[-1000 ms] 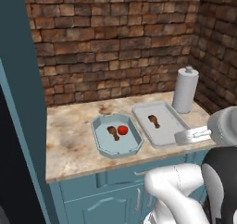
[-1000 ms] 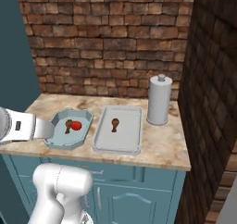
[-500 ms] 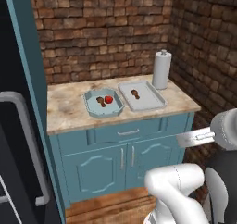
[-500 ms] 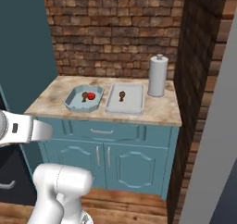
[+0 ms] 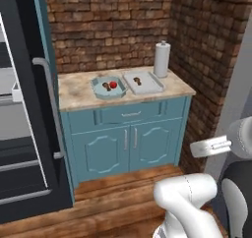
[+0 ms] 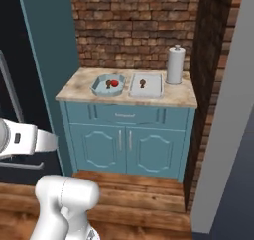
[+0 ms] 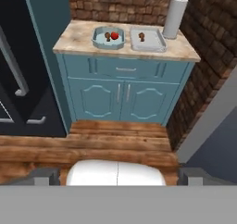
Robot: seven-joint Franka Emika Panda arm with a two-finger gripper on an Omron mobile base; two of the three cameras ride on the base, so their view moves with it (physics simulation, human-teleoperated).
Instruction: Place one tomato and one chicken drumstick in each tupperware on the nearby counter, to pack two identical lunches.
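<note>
Rough red-brown brick walls [image 5: 108,30] closed in a narrow corner where the beige marbled stone counter [image 5: 78,92] sat over teal-blue cabinets with slim silver handles [image 6: 124,145], and worn wooden floorboards [image 7: 120,142] ran in front of them. On the counter lay two shallow pale blue-grey tupperware trays side by side, nearly touching: the left tupperware [image 5: 101,92], with cut-off corners, held a small red tomato [image 5: 113,84] just beside a brown chicken drumstick [image 5: 105,86], while the right tupperware [image 5: 147,87] held a second brown drumstick [image 5: 139,79] alone. A tall white paper-towel roll [image 5: 162,59] stood upright near the right tray, against the side brick wall. To the left of the cabinets rose a tall teal panel [image 6: 47,75], and beside it the black fridge [image 5: 19,148] with a long grey handle [image 5: 49,99] and grey shelves inside. Nothing stood between the camera and the trays. Of the gripper I could tell that its fingers were wide apart; the hand view looked from well back across the floor toward the counter.
</note>
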